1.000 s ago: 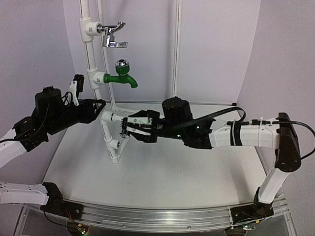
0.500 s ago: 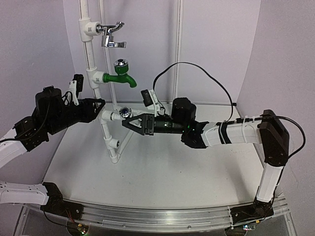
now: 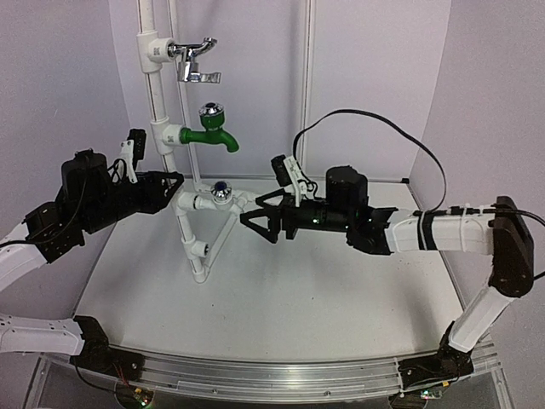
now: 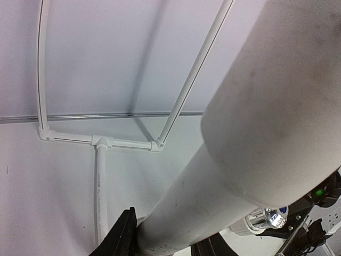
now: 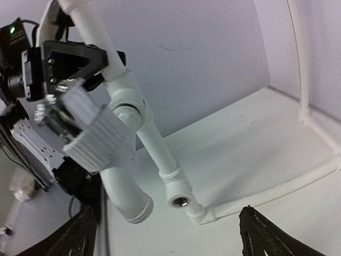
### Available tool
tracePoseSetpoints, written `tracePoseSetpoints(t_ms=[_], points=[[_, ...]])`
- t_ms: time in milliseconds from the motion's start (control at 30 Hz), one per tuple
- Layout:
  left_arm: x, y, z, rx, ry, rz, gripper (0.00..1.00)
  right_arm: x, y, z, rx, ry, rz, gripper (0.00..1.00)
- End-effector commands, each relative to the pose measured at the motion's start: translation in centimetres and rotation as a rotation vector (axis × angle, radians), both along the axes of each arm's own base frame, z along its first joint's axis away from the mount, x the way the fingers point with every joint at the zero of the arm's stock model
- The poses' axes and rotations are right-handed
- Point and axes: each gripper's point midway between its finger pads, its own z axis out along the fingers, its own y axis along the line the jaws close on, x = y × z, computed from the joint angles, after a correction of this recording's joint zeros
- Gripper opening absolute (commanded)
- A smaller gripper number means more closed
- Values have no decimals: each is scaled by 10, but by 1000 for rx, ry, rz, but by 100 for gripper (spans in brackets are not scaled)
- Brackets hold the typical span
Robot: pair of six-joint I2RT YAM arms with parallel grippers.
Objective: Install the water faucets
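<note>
- White table (image 3: 281,298) lies nearest, with both arm bases bolted along its front edge.
- On the low slanted part of the pipe frame (image 3: 187,234), a lower fitting (image 3: 197,249) faces outward. The right wrist view shows its round socket as a dark open mouth.
- Right gripper (image 3: 255,213) reaches in from the right, level with the frame's middle. Its jaws are spread wide with nothing between them, pointing at the frame but apart from it.
- Just beyond those jaws sits the water faucet (image 3: 220,195). It is a small white tap with a shiny round chrome knob on top, seated in the white tee at the frame's middle joint, between the two grippers.
- Left gripper (image 3: 170,181) comes in from the left, its black fingers (image 4: 125,237) pinched on the upright pipe (image 4: 256,122) just beside that tee. In its wrist view the pipe fills most of the picture, and the chrome knob glints at the lower right.
- Higher up the same pipe is a green tap (image 3: 209,129) with a chrome cap, its spout pointing right.
- Farthest and highest is a chrome lever tap (image 3: 194,61), fixed to the top fitting against the pale wall.
</note>
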Motion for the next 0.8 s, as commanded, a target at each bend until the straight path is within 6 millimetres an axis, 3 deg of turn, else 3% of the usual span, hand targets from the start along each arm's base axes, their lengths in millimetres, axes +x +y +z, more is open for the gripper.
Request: tracePoseSetpoints(t_ms=[0,167,333,500,633,767], points=[[-18,-16,-21,-74,169,-89,0,-3,-13,43,-161,-486,-29,94],[-16,-19,-23,-69,180,-91,0,-14,1,75,-132,-608,27,94],[-16,-20,-22,-69,178,-91,0,-21,18,80,-105,-601,84,88],[-15,-20,-21,-69,177,-89,0,-26,40,77,-37,-487,112,75],[-16,-20,-22,-70,178,-92,0,-19,50,78,40,-347,52,61],[-16,-20,-23,-68,180,-92,0,19,42,78,141,-65,-176,27]])
